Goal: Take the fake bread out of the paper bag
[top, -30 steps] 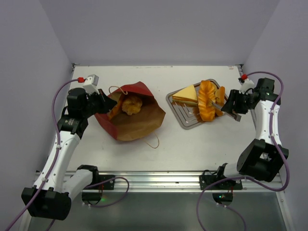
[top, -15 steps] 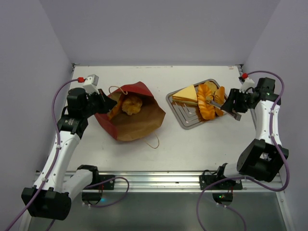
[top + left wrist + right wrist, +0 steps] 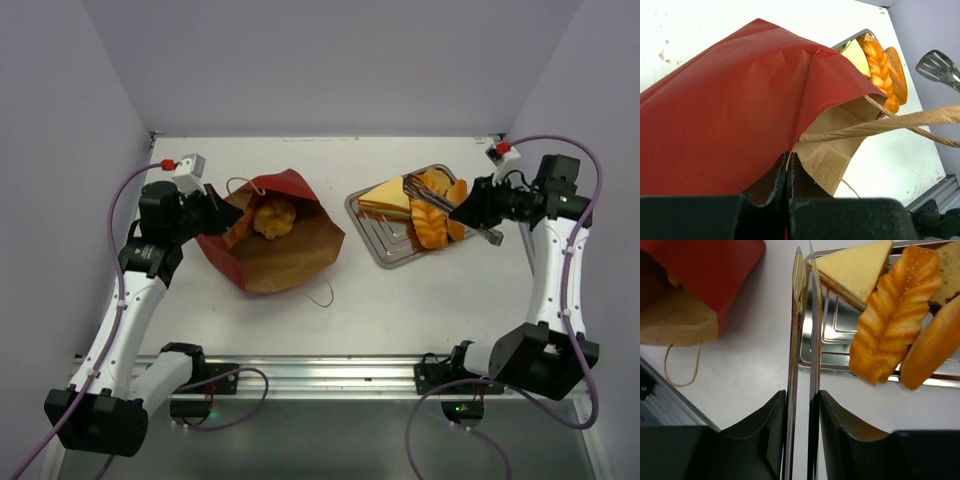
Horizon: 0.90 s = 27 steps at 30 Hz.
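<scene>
Left gripper (image 3: pixel 788 156): clenched on red kraft-lined paper bag (image 3: pixel 730 100) wall.
Right gripper (image 3: pixel 802 396): grasping slim steel tongs (image 3: pixel 801 315), tips over rectangular metal tray (image 3: pixel 837 327) corner.
Inside bag: glossy golden bread roll (image 3: pixel 272 216).

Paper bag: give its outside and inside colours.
Bag: red outside, brown inside; best in left wrist view.

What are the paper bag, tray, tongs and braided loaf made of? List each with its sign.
The paper bag: creased matte paper, red outside, brown kraft inside. The tray: probably steel, shiny and reflective, with pressed ridges. The tongs: thin bright metal, mirror-like blades. The braided loaf: likely plastic or foam, glossy uniform orange.
</scene>
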Motion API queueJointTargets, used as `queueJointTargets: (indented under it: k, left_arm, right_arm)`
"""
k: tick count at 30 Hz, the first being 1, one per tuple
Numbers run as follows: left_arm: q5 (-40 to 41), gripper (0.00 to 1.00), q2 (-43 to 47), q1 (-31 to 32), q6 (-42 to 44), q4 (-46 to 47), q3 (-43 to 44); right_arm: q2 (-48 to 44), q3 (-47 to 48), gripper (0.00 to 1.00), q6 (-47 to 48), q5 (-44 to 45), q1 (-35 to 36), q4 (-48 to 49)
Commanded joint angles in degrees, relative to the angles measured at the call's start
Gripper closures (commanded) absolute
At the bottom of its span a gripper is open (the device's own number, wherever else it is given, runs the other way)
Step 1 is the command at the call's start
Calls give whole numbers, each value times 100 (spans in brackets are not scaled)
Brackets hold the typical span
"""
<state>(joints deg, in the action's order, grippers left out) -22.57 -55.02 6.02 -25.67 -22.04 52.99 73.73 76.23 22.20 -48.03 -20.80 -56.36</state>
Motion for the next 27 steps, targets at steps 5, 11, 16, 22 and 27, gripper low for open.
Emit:
queueJointTargets:
  k: [5,11,16,22,27]
  left_arm:
    - [-125,100,-96,-13,54,16,387]
    - [-37,100,-157,-13,45,-72,458]
    - [-81,100,-219,-13,-17,-72,475]
    - [-125,100,-237,-13,-61,-55,475]
    - [-81,100,-202,-13,-70,-98,440]
  right_arm:
    - [-587,507,68,523,-567,1506,-149]
    - [-905,850,71,575,-602,2676,-59]
    - [-948,842,71,927,72,4046,-157]
    - [-572,823,71,988,2383,5998,212]
    - [280,1218,71,945,4369,6964,845]
